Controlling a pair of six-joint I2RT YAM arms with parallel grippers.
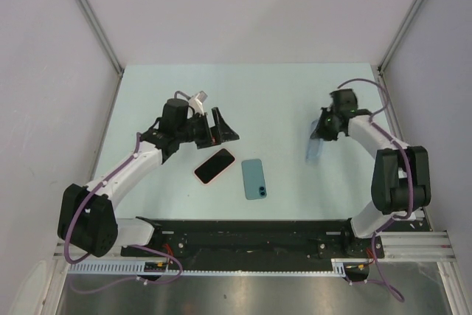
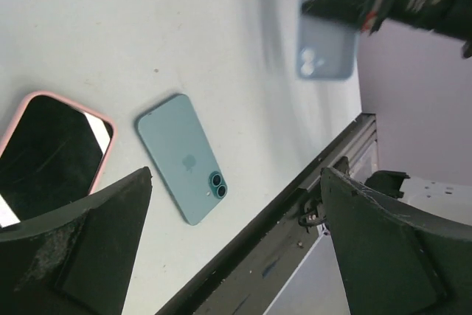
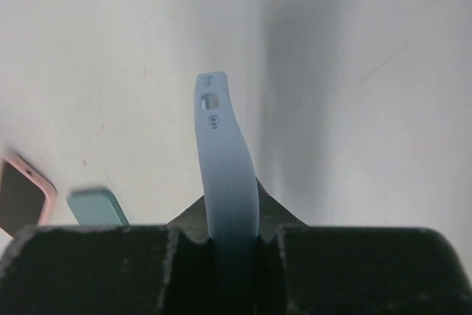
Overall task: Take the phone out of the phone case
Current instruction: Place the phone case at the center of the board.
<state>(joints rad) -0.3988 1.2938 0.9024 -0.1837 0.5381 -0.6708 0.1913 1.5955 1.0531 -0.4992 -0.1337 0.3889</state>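
While the right gripper (image 3: pixel 230 215) was clamped narrowly on the pale blue phone case (image 1: pixel 313 145), it held the case edge-on between its fingers, toward the right edge of the table (image 1: pixel 221 86). The case looked empty, and its port cut-outs showed on the end pointing away from the wrist. Whether that far end touched the table could not be told.

The teal phone (image 1: pixel 254 178) lay flat on the table, bare and back up with its two camera lenses showing. It sat by the middle of the near edge, well apart from the case. Just beside it on the left lay a second phone in a pink case (image 1: pixel 214 165), screen up and turned at an angle, the two close but not touching.

The left gripper (image 2: pixel 236 182) hung above the table just beyond the pink-cased phone, its jaws spread wide and holding nothing.
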